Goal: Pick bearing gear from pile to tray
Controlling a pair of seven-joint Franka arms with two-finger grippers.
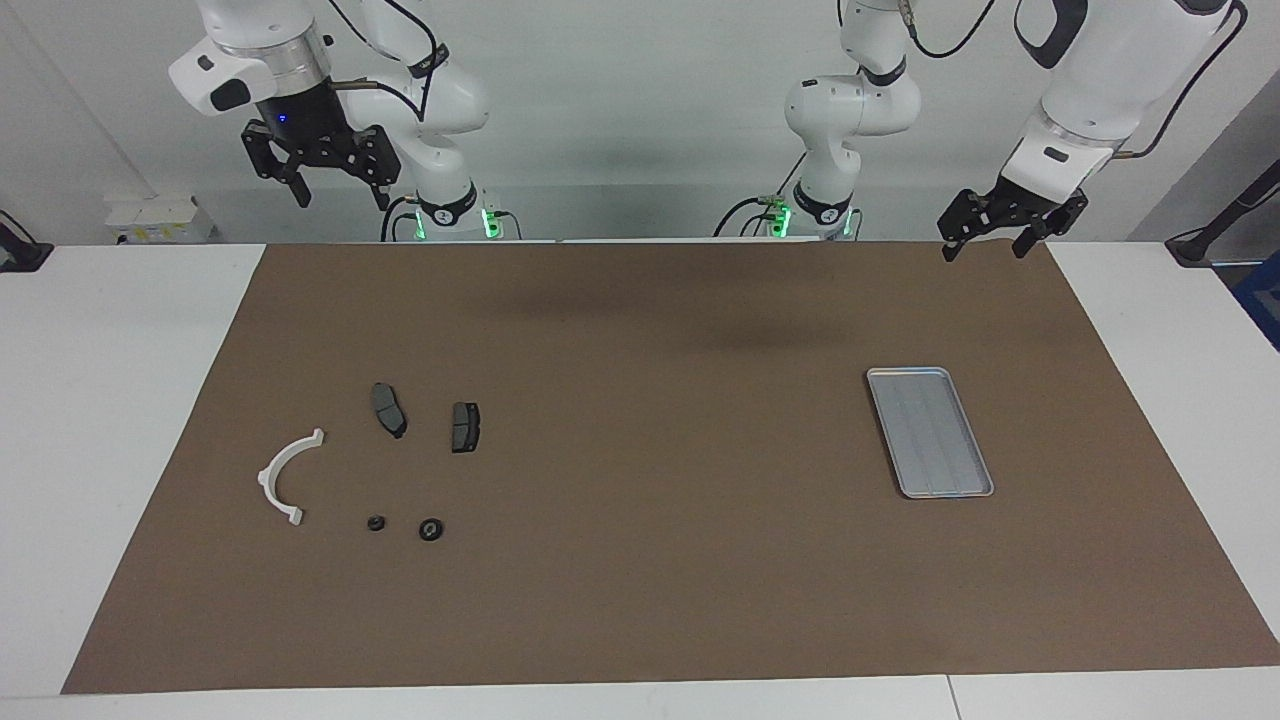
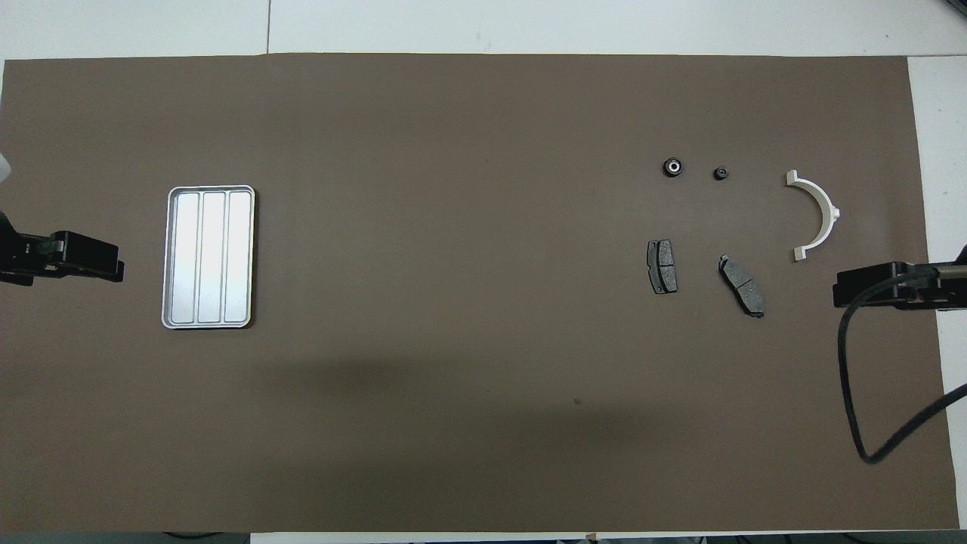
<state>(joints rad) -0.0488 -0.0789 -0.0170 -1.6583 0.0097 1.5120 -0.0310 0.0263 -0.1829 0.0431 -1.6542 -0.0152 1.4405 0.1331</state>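
Observation:
The pile lies on the brown mat toward the right arm's end. It holds a white half-ring bracket (image 1: 285, 480) (image 2: 820, 215), two dark grey brake pads (image 1: 388, 410) (image 1: 465, 427) (image 2: 742, 285) (image 2: 662, 266) and two small black round gears. The gears lie farther from the robots than the pads: a larger one with a pale centre (image 1: 431, 529) (image 2: 673, 167) and a smaller one (image 1: 376, 522) (image 2: 721, 173). The silver tray (image 1: 930, 432) (image 2: 209, 257) lies empty toward the left arm's end. My right gripper (image 1: 341, 200) (image 2: 876, 285) is open and empty, high over the mat's edge beside the pile. My left gripper (image 1: 984, 253) (image 2: 75, 257) is open and empty, up beside the tray.
The brown mat (image 1: 650, 450) covers most of the white table (image 1: 120, 400). A black cable (image 2: 854, 378) hangs from the right arm over the mat's corner at that arm's end.

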